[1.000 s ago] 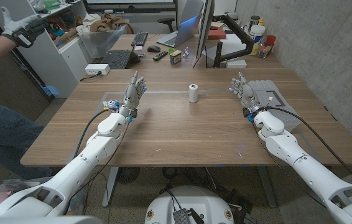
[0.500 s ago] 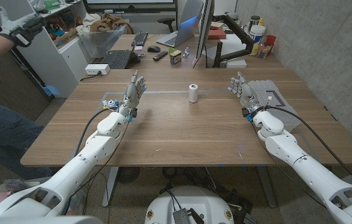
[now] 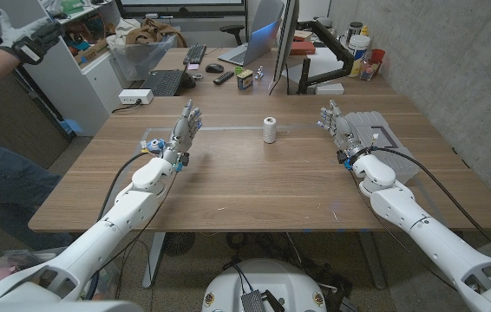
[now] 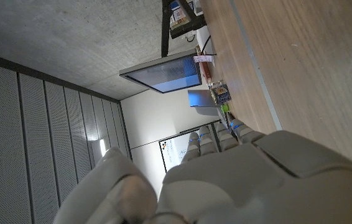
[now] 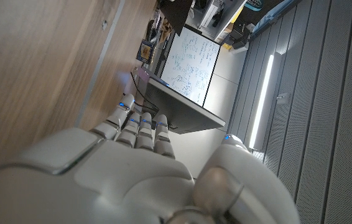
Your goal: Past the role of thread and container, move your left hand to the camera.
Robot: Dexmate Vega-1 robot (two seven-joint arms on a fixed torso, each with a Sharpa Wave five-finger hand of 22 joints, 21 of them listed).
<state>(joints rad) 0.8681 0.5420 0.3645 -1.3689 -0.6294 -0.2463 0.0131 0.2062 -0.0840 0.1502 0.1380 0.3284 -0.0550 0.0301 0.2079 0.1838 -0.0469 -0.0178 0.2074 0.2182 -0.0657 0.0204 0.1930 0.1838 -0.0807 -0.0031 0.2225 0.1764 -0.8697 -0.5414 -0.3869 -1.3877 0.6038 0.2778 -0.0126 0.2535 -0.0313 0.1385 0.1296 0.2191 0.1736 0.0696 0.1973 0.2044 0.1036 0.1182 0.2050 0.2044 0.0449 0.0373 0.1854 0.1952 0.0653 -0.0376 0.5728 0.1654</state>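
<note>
A white roll of thread [image 3: 269, 130] stands upright at the middle of the wooden table [image 3: 254, 186]. A small green and yellow container [image 3: 245, 80] sits farther back, near the monitor's foot; the left wrist view shows the container [image 4: 221, 93] beyond my fingers. My left hand [image 3: 186, 128] is raised left of the thread, fingers apart and pointing away, holding nothing; its back [image 4: 257, 180] is in the left wrist view. My right hand [image 3: 337, 126] stands right of the thread, fingers apart and empty, with its back [image 5: 120, 168] close to its wrist camera. I cannot pick out a camera on the table.
A small blue object [image 3: 153, 143] lies just left of my left wrist. A grey plastic case lies beside my right hand. A monitor [image 3: 284, 39], keyboard [image 3: 163, 82], laptop and clutter line the far edge. A person's gloved hand [image 3: 29, 39] is at the far left.
The person's gloved hand at the far left has shifted slightly. My left forearm has edged a little to the left; both hands stay where they were.
</note>
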